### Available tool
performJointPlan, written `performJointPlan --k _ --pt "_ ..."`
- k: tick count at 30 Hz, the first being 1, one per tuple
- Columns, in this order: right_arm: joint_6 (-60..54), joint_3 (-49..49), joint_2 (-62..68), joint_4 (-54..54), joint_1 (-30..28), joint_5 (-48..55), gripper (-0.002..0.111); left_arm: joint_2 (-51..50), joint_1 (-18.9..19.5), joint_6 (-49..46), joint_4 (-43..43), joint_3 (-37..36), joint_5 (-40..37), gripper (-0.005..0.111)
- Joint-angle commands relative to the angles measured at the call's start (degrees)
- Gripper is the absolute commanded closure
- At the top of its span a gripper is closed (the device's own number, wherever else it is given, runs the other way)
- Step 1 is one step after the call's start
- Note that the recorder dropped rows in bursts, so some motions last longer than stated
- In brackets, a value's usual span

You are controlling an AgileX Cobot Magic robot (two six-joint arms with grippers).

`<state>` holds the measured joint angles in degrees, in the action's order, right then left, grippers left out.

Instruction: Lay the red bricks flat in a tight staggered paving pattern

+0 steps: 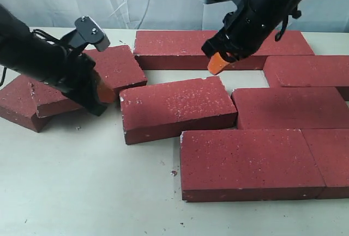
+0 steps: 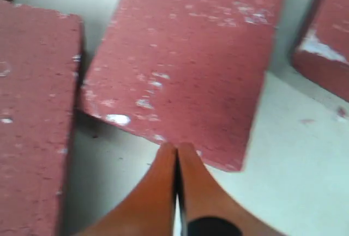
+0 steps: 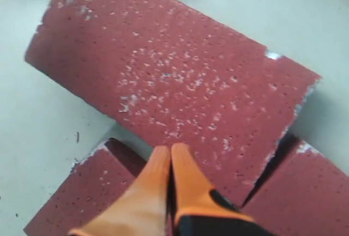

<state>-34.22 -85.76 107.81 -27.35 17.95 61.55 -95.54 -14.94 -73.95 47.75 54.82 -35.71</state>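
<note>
Several red bricks lie flat on the pale table. The middle brick (image 1: pixel 174 108) is skewed, with gaps around it. My left gripper (image 1: pixel 103 91) is shut and empty, its orange tips (image 2: pixel 177 147) at the left end of that brick (image 2: pixel 185 56), beside a tilted brick (image 1: pixel 117 67). My right gripper (image 1: pixel 218 63) is also shut and empty. It hangs over the gap between the back-row brick (image 1: pixel 180 48) and the middle brick (image 3: pixel 180 78), with its tips (image 3: pixel 170 149) above that brick's far edge.
Two bricks (image 1: pixel 24 102) overlap at the far left under the left arm. More bricks sit at the right (image 1: pixel 308 72), (image 1: pixel 289 108) and along the front (image 1: pixel 245 162), (image 1: pixel 332 159). Bare table (image 1: pixel 82 187) spreads over the front left.
</note>
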Motion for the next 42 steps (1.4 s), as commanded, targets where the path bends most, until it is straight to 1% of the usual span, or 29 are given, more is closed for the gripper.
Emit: performJointPlan --k 1,3,5,8,10,11,12,15,18,21,24,28,33,37,42 --pt "-15.70 11.50 -5.82 -9.90 -0.16 -6.42 0.108 -3.30 -0.67 7.97 -3.51 1.92 7.77 0.107" --pt "-24.03 15.47 -6.08 -11.84 -0.16 -5.63 0.108 -4.65 -0.67 11.34 -7.30 2.91 3.69 0.107" --pt "-28.00 16.84 -6.08 -12.28 -0.16 -5.00 0.108 -5.58 -0.90 16.72 -12.69 4.09 -2.36 0.107" --pt "-27.86 16.84 -6.08 -10.62 -0.16 -2.12 0.108 -5.69 -1.74 23.55 -23.52 5.86 -9.96 0.107" --pt "-27.86 16.84 -6.08 -8.59 -0.16 -0.43 0.108 -5.43 -2.44 31.78 -28.60 6.66 -12.19 0.107" --pt "-27.86 16.84 -6.08 -8.07 -0.16 -0.02 0.108 -5.30 -3.09 34.21 -30.28 7.13 -12.96 0.107" --pt "-27.86 16.84 -6.08 -7.90 -0.16 0.95 0.108 -5.30 -3.56 34.66 -30.66 7.29 -13.37 0.107" --pt "-27.86 16.94 -5.79 -7.63 -0.16 2.31 0.108 -5.91 -5.54 34.04 -28.96 7.29 -12.67 0.107" --pt "-27.86 16.94 -3.95 -7.09 -0.16 1.62 0.108 -7.84 -7.65 32.70 -29.63 7.29 -12.64 0.107" --pt "-27.86 16.94 -1.35 -7.23 -0.16 0.45 0.108 -10.01 -8.63 31.35 -29.34 7.29 -10.19 0.107" --pt "-27.86 16.94 1.00 -6.06 -0.16 -1.07 0.108 -10.96 -8.63 31.35 -28.63 8.37 -8.51 0.107" --pt "-27.86 16.94 2.55 -4.34 -0.16 -9.16 0.108 -11.10 -8.63 31.35 -25.92 8.82 -7.62 0.107" --pt "-27.57 16.94 3.17 -4.34 -0.16 -15.37 0.108 -11.10 -8.63 31.35 -26.34 8.82 -6.04 0.107" --pt "-27.57 16.94 3.32 -4.34 -0.16 -18.90 0.108 -11.10 -8.63 31.35 -26.10 8.82 0.33 0.107" --pt "-27.57 16.94 3.60 -4.34 -0.16 -20.21 0.108 -11.10 -8.63 31.35 -25.52 8.82 6.67 0.107"
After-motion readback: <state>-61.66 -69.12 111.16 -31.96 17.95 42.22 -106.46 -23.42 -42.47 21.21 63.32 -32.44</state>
